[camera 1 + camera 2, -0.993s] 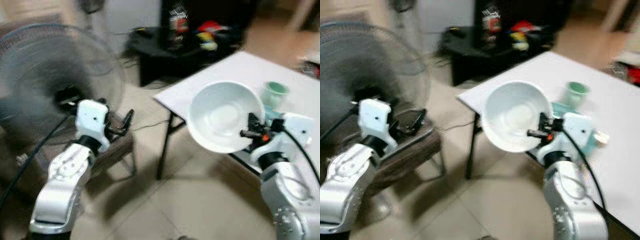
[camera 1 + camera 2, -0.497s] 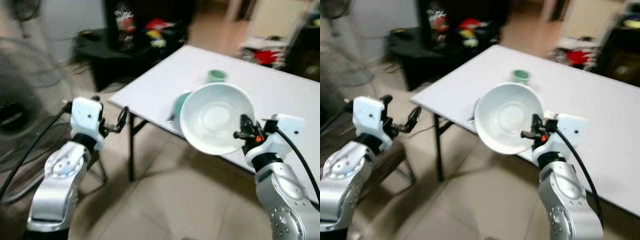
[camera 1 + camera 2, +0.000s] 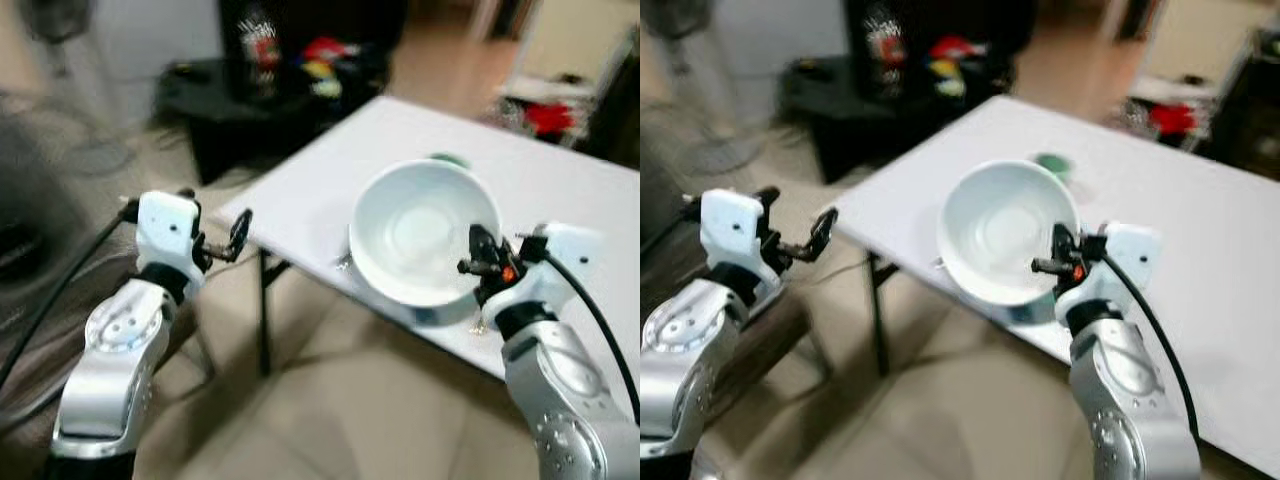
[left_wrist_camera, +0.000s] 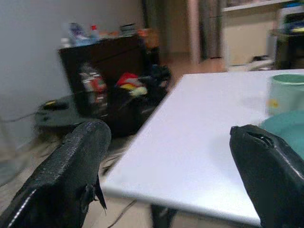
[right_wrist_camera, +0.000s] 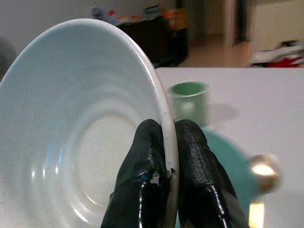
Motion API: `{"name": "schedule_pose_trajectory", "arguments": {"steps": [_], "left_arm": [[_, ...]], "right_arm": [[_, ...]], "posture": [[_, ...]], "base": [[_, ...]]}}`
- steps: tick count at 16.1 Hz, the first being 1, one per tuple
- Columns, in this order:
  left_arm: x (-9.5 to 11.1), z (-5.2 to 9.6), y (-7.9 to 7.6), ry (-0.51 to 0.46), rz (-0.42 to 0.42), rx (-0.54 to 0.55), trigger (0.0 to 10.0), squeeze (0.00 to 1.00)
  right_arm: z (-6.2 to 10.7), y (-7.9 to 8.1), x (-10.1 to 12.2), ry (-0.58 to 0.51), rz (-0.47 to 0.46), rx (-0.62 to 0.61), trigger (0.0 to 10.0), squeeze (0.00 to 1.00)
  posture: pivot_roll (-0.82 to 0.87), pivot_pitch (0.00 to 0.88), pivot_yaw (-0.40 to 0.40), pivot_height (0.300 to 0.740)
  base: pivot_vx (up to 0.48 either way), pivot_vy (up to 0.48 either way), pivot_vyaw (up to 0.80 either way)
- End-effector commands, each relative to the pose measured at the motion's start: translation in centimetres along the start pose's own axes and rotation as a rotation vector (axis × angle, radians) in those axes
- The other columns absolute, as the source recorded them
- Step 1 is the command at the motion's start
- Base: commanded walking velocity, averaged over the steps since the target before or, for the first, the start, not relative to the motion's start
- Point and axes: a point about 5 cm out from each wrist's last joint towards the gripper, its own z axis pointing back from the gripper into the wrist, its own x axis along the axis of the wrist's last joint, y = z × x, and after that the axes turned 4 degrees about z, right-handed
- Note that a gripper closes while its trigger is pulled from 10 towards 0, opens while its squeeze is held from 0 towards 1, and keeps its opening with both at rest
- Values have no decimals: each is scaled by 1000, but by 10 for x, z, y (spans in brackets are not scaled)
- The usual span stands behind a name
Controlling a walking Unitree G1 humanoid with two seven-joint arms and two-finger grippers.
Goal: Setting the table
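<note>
Bowl in transit, rim-pinched over the worktop corner.

Eye views: right end effector (image 3: 478, 266) is clamped on the white bowl (image 3: 420, 232), tilted, above the worktop (image 3: 560, 190); left end effector (image 3: 232, 235) is beside the edge, fingers apart, empty. Left wrist view: green cup (image 4: 288, 92) lies ahead. Right wrist view: fingertips (image 5: 151, 142) straddle the rim; teal plate (image 5: 228, 152) sits beyond. Judgement: level the bowl and lower it clear of the cup before release.
</note>
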Motion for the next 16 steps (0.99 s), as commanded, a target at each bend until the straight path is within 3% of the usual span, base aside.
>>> {"name": "schedule_pose_trajectory", "arguments": {"steps": [1,7,16], "left_arm": [[1,-3,-7,-5,4,-36,10000,0],[1,-5,-8,-7,4,-45,10000,0],[1,-5,-7,-8,-4,-48,10000,0]], "right_arm": [[1,-6,8,-36,-1,-30,10000,0],[0,-5,9,-45,-12,-22,10000,0],[-3,-3,9,-40,-33,3,10000,0]], "posture": [[14,0,-10,740],[13,0,-9,740],[19,0,-14,740]], "base": [[330,0,-800],[331,0,-767],[330,0,0]]}}
